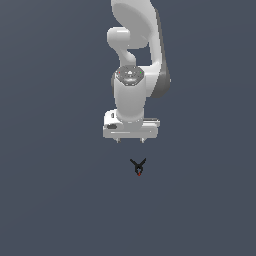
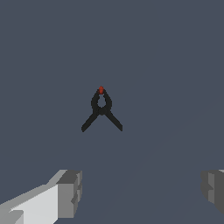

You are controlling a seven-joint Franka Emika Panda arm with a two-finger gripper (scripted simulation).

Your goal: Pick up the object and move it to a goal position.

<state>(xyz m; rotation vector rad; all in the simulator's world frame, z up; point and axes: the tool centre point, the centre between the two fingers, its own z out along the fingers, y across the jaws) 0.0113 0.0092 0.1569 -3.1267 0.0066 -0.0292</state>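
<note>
The object [image 1: 138,167] is a tiny black Y-shaped thing with two splayed prongs and a small red tip, lying on the flat grey floor. In the exterior view it lies a little below my gripper [image 1: 130,140] and slightly toward that view's right. The gripper hangs from the white arm, open and empty, its two short fingertips far apart. In the wrist view the object [image 2: 101,109] lies ahead of the open fingers [image 2: 70,192], apart from them, with its red tip pointing away from them.
The floor [image 1: 50,200] is a plain dark grey surface with no other objects, containers or edges in view. No goal marker shows in either view.
</note>
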